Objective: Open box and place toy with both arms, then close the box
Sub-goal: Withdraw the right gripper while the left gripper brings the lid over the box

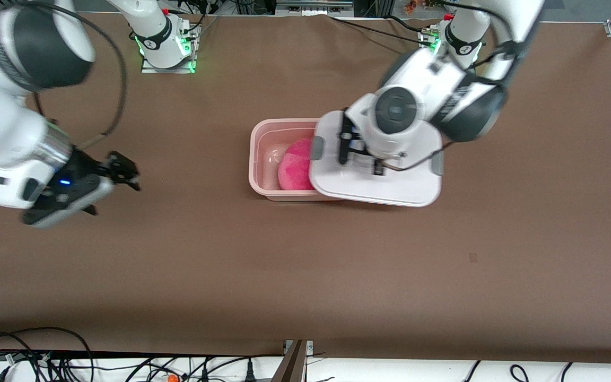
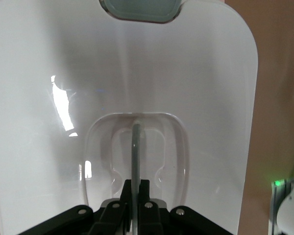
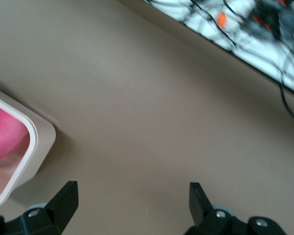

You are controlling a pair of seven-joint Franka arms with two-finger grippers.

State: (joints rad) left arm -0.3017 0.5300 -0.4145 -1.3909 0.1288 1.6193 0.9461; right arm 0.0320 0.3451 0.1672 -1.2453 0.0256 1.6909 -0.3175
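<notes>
The pale pink box (image 1: 255, 154) stands open at mid-table with the hot-pink toy (image 1: 295, 165) inside it. My left gripper (image 1: 361, 156) is shut on the clear handle (image 2: 136, 147) of the white lid (image 1: 390, 187) and holds the lid over the box's end toward the left arm, covering part of the box and toy. The left wrist view shows the lid (image 2: 196, 73) and a grey clip (image 2: 139, 10). My right gripper (image 1: 122, 172) is open and empty over bare table toward the right arm's end. In the right wrist view, its gripper (image 3: 132, 196) is beside the box corner (image 3: 36, 142) and toy (image 3: 5, 139).
The brown table (image 1: 305, 276) spreads around the box. Arm bases (image 1: 165, 50) stand along the edge farthest from the front camera. Cables (image 1: 72, 361) lie past the table's nearest edge.
</notes>
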